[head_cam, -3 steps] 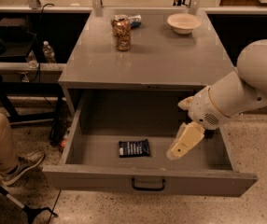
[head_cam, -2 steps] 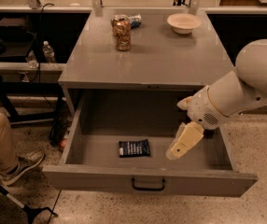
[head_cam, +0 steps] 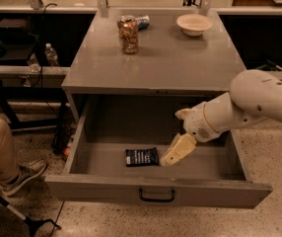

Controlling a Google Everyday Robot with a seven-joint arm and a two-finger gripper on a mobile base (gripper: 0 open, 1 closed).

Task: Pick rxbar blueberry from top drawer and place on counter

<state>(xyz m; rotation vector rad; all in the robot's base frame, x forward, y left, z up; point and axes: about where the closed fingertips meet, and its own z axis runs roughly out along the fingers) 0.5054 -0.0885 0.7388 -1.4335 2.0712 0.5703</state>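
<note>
The top drawer (head_cam: 106,189) is pulled open under the front edge of the table (head_cam: 180,63). The rxbar blueberry (head_cam: 142,156) lies flat on the drawer floor, near the middle. The hand (head_cam: 176,151) is down inside the drawer, just beside the bar, on the side toward the table's right edge. It is not holding the bar, and it is open. This looks like the reaching step. Next the hand needs to get over the bar, grab it, lift it out, and set it on the table, away from the can (head_cam: 128,35) and bowl (head_cam: 194,23) near the back edge.
</note>
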